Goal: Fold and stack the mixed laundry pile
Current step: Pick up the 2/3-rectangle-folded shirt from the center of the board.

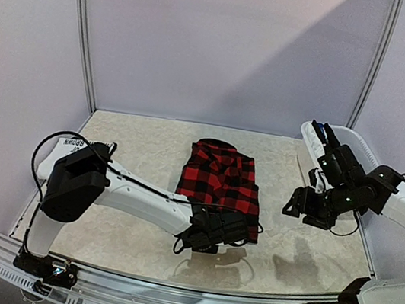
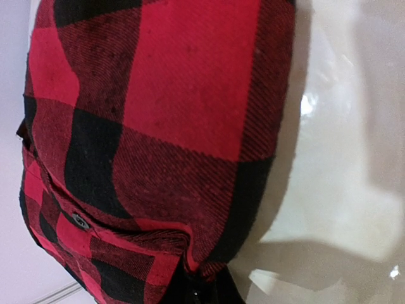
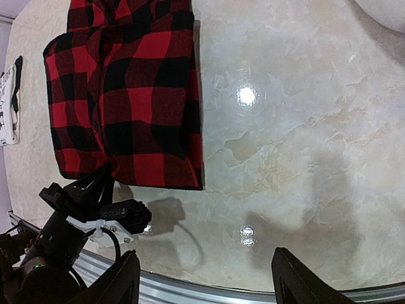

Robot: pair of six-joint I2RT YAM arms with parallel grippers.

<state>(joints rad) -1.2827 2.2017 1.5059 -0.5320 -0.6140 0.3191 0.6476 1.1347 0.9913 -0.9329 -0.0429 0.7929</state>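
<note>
On the marbled table [image 1: 148,151], the red-black plaid shirt [image 1: 221,178] lies folded at centre (white tub [image 1: 310,136] at two o'clock). The left gripper [image 1: 222,221] is clamped on its six-o'clock hem. The right gripper [image 1: 294,205] hangs wide and empty at three. A clean fold likely needs a low, straight carry toward twelve, hem level.
</note>
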